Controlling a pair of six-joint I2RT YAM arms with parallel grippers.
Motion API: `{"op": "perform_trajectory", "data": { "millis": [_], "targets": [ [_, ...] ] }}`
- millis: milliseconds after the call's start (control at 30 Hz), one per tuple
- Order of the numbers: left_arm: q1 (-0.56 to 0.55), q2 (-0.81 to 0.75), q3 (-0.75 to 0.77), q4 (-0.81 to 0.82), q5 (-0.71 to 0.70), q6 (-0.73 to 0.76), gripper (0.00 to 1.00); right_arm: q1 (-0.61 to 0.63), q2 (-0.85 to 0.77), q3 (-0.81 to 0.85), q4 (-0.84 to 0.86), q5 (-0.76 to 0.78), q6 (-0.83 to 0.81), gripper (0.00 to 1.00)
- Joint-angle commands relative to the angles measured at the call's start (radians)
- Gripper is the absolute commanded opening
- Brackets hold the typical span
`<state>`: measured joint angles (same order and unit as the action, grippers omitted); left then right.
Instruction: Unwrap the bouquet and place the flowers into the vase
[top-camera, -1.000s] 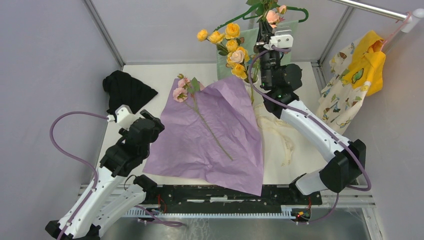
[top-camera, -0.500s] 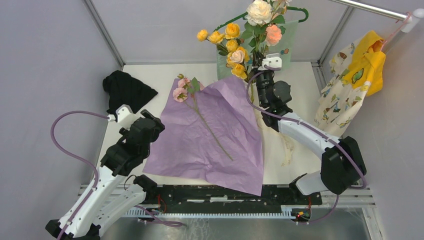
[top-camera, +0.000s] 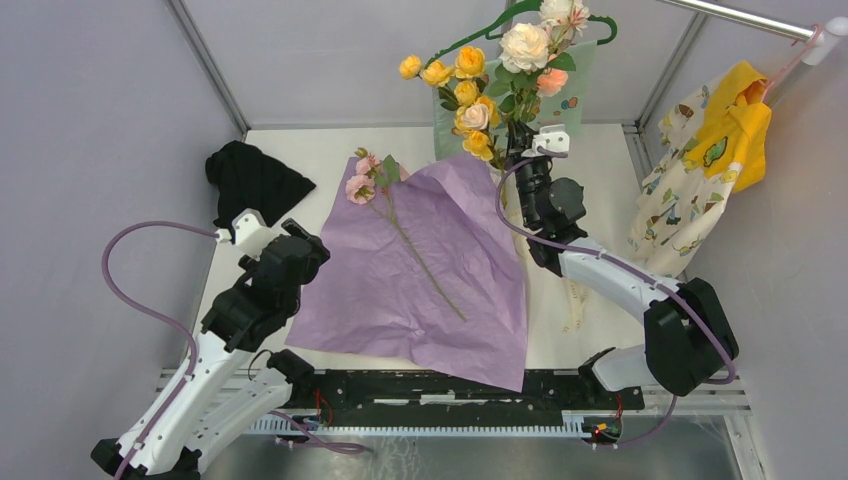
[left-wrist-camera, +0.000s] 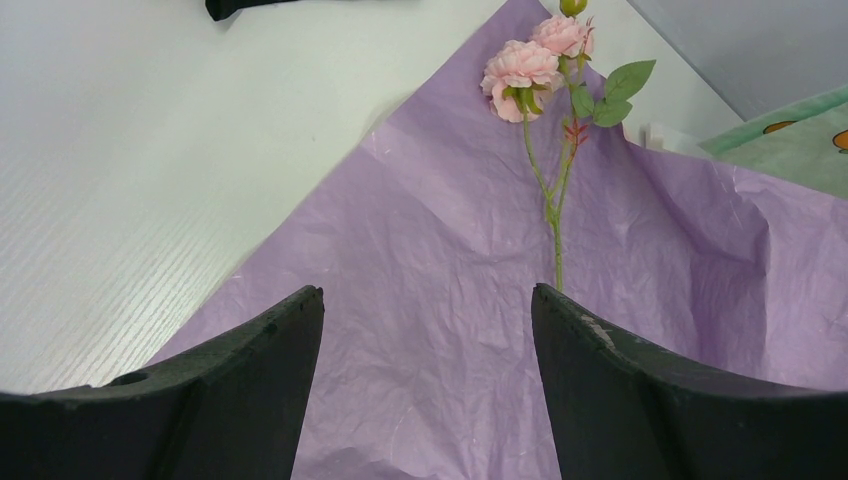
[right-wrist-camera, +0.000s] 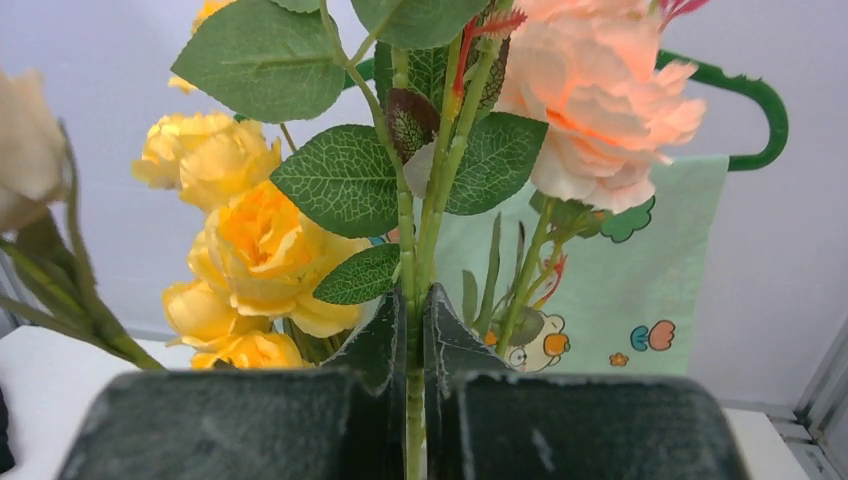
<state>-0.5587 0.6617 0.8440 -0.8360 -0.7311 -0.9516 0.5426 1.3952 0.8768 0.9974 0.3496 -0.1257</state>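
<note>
1. Change: over the last second the right gripper (top-camera: 527, 150) has come almost straight down. Its held stem (right-wrist-camera: 415, 250), topped by a cream bloom (top-camera: 525, 46) and a peach bloom (right-wrist-camera: 600, 90), now stands upright just right of the yellow roses (top-camera: 462, 90) at the far centre of the table.
2. Meaning: this reads as the stem being lowered to join the yellow cluster, which looks already placed. The vase cannot be made out in any view, so seating cannot be confirmed.
3. No change: the left gripper (top-camera: 300, 250) remains over the left edge of the wrapping paper (top-camera: 420, 300), which lies spread flat. One pink rose spray (top-camera: 362, 185) still lies on it, far-left of centre, and is not yet placed.
4. Tool state, right: clenched on the held stem.
5. Tool state, left: jaws spread wide, nothing between them.
6. Right wrist view only: shows the stem pinched between the pads, and its leaves touching the yellow roses. The top view hides this contact.
7. Left wrist view only: shows the empty gap between the jaws, with the pink rose spray lying ahead, well apart.
8. Top view only: shows both arms together and the paper's full outline.
</note>
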Motion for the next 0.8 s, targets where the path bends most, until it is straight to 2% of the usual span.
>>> {"op": "perform_trajectory", "data": {
  "millis": [0, 400, 767],
  "targets": [
    [-0.002, 0.003, 0.007, 0.034, -0.021, 0.008, 0.82, -0.001, -0.019, -0.017, 0.019, -0.012, 0.035, 0.0],
    [-0.001, -0.005, 0.002, 0.035, -0.022, 0.011, 0.82, -0.001, 0.016, -0.028, -0.01, -0.041, 0.07, 0.06],
    [-0.001, -0.01, -0.004, 0.032, -0.025, 0.011, 0.82, 0.0, 0.049, -0.019, -0.032, -0.048, 0.091, 0.34]
  ]
}}
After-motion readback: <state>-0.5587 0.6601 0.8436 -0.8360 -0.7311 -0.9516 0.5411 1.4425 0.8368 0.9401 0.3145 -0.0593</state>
